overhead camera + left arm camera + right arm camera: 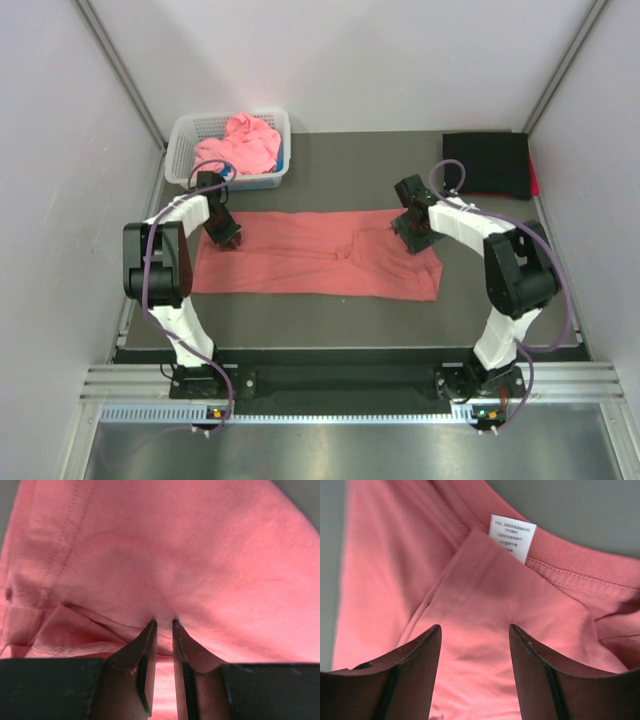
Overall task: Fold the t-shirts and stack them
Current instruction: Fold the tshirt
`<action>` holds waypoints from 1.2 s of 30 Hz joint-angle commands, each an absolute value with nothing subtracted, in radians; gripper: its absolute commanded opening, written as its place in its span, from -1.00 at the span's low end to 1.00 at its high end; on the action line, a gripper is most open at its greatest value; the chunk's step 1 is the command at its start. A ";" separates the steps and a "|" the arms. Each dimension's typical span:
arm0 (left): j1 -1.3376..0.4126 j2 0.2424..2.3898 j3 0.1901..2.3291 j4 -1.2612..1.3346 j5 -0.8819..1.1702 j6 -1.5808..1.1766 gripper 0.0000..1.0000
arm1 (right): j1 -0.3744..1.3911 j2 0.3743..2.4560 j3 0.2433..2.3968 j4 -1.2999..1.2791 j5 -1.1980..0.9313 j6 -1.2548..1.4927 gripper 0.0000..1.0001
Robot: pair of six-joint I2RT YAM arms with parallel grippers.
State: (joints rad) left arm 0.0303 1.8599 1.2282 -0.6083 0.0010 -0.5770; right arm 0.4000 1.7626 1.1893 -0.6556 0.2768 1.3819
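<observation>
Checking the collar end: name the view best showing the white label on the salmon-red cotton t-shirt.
Right wrist: the white label sits close, unobstructed, at the collar. Top external shows the whole salmon-red cotton t-shirt but no discernible label; left wrist shows only fabric.

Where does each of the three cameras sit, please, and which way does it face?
Top external: above and behind the arms, looking down on the table; both arms show, bases nearest.
Left wrist: on the left arm, looking along the left pincer, nearly closed just above the salmon-red t-shirt.
Right wrist: on the right arm, looking down past the open right pincer at the shirt's neck label.
Shared: all three see the same salmon-red t-shirt; only the top view shows the basket and black t-shirt.
</observation>
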 commanded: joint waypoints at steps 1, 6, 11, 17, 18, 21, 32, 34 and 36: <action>0.070 1.911 1.217 -0.590 -0.130 -0.604 -0.52 | 0.428 1.844 1.268 -0.703 0.314 1.542 0.14; 0.109 1.853 1.146 -0.595 -0.225 -0.658 -0.51 | 0.442 1.951 1.316 -0.699 0.377 1.542 0.14; 0.196 1.654 1.051 -0.568 -0.305 -0.710 -0.49 | 0.440 2.003 1.338 -0.667 0.439 1.444 0.13; 0.230 1.457 1.091 -0.515 -0.241 -0.695 -0.46 | 0.413 2.081 1.449 -0.641 0.483 1.263 0.13; 0.232 1.450 1.104 -0.514 -0.224 -0.684 -0.46 | 0.408 2.098 1.472 -0.641 0.489 1.238 0.12; 0.230 1.445 1.149 -0.515 -0.154 -0.667 -0.46 | 0.374 2.166 1.566 -0.658 0.483 1.169 0.12; 0.219 1.468 1.074 -0.465 0.153 -0.621 -0.45 | 0.305 2.378 1.913 -0.466 0.414 0.755 0.10; 0.213 1.468 1.039 -0.459 0.155 -0.615 -0.43 | 0.298 2.426 1.992 -0.436 0.394 0.692 0.10; 0.215 1.477 1.014 -0.460 0.147 -0.607 -0.41 | 0.293 2.448 2.040 -0.390 0.344 0.661 0.10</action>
State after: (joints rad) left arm 0.2157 1.4677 1.0462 -0.5060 0.0883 -0.6361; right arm 0.3187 2.3680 1.9736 -0.5762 0.3912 0.7921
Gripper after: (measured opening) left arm 0.290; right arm 0.553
